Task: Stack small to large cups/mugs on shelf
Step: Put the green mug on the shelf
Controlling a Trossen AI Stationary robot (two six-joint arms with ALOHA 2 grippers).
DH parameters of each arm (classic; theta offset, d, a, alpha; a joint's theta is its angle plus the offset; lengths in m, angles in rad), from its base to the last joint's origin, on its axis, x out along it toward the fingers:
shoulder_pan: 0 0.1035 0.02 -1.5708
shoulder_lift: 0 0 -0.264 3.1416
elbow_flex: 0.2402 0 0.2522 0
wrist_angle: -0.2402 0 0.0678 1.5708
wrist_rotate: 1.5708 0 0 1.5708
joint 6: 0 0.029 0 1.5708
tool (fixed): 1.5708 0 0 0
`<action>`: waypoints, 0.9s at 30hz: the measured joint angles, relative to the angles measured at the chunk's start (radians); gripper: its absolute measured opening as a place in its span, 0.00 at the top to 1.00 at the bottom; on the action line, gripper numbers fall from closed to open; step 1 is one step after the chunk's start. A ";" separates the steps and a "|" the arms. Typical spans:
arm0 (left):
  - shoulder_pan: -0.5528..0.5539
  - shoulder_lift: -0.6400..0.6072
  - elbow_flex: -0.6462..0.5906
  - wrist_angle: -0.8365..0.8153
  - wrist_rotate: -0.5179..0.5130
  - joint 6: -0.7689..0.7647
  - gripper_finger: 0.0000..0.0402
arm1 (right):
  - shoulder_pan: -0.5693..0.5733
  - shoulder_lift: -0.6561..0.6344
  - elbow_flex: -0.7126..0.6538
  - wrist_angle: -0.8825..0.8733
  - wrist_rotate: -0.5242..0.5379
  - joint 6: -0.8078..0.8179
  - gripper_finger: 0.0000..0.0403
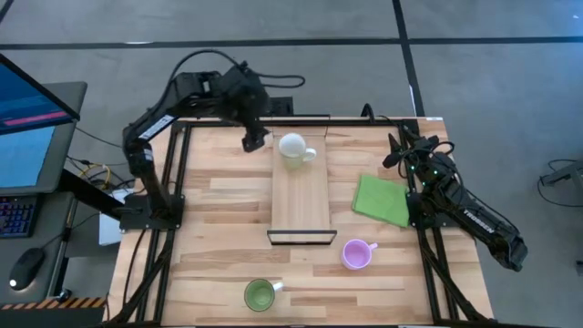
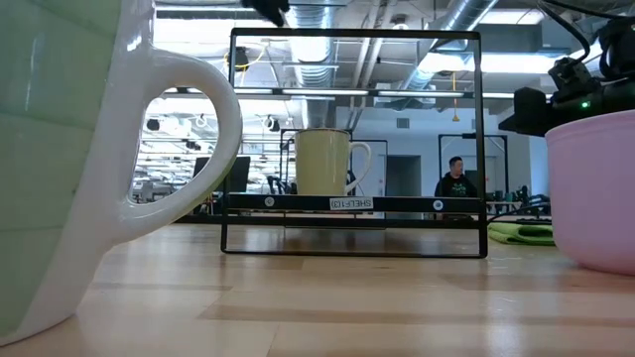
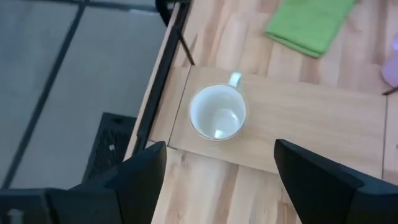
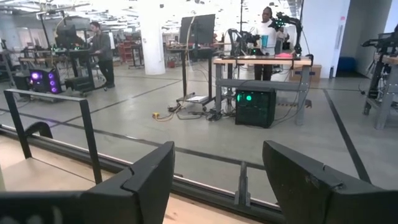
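A small pale yellow-green glazed mug [image 1: 291,147] with a loop handle stands upright on the far end of the long pale wooden shelf plank [image 1: 301,196], upper centre of the overhead frame; its bowl looks empty from the left wrist camera. The plank's dark metal lip [image 1: 301,239] lies at its near end. A light purple handled mug [image 1: 356,254] sits on the tabletop just right of that lip, and a green handled mug [image 1: 260,294] stands at the bottom centre of the frame, well apart from the plank. A folded flat green cloth [image 1: 383,200] lies right of the plank. The left gripper [image 1: 256,138] hangs just left of the pale yellow-green mug, its fingers spread and holding nothing. The right gripper [image 1: 404,146] waits at the upper right table edge, its fingers wide apart and empty. The tabletop [image 1: 219,228] is light butcher-block wood in a black frame. Beyond it are a grey concrete floor, workbenches, monitors and several standing people [image 4: 99,53].
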 joint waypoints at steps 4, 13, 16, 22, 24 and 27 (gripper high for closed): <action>-0.047 -0.028 0.000 -0.017 -0.016 0.020 0.28 | 0.000 0.000 0.000 0.000 0.000 0.000 0.34; -0.147 -0.039 -0.006 -0.098 -0.018 -0.004 0.28 | 0.000 0.000 0.000 0.000 0.000 0.088 0.34; -0.191 -0.038 -0.007 -0.099 -0.018 -0.014 0.28 | 0.000 0.000 0.000 0.000 0.000 0.088 0.34; -0.285 -0.049 -0.007 -0.099 -0.019 -0.101 0.28 | 0.000 0.000 0.000 0.000 0.000 0.090 0.34; -0.319 -0.055 -0.008 -0.098 -0.025 -0.141 0.28 | 0.000 0.000 0.000 0.000 0.000 0.100 0.34; -0.375 -0.065 -0.030 -0.097 -0.055 -0.153 0.28 | 0.000 0.000 0.000 0.000 0.000 0.108 0.34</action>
